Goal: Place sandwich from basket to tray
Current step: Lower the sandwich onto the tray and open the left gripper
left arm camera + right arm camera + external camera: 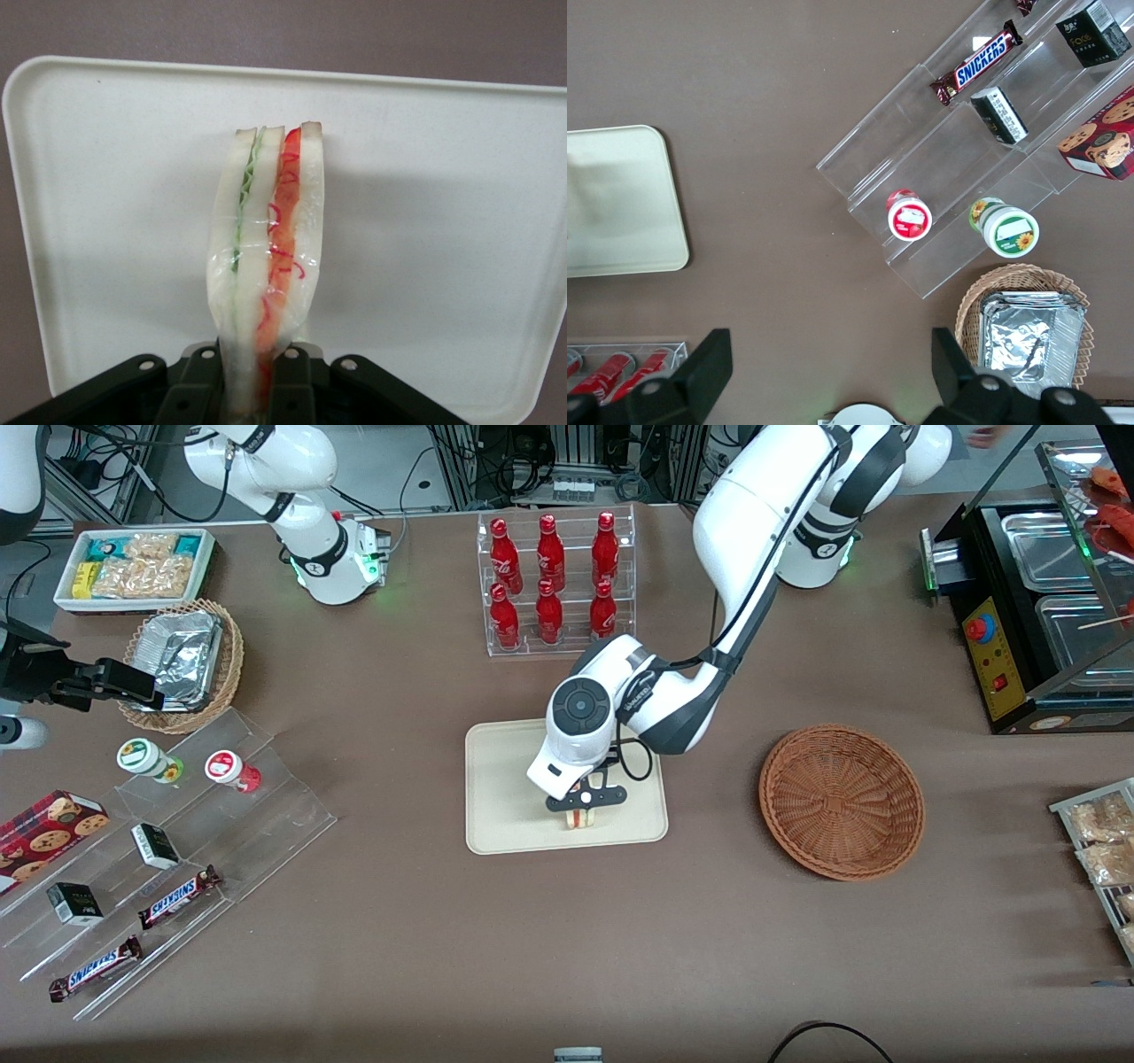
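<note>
Gripper [586, 804] pinches sandwich [268, 266] by its narrow end, over tray [505, 797], cut edge showing; hold keeps wedge upright for set-down, likely; basket [842, 802] empty, toward working arm's end; release not yet done.

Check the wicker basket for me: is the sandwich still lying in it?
No: the basket shows only bare weave, and the gripper holds the sandwich over the tray.
</note>
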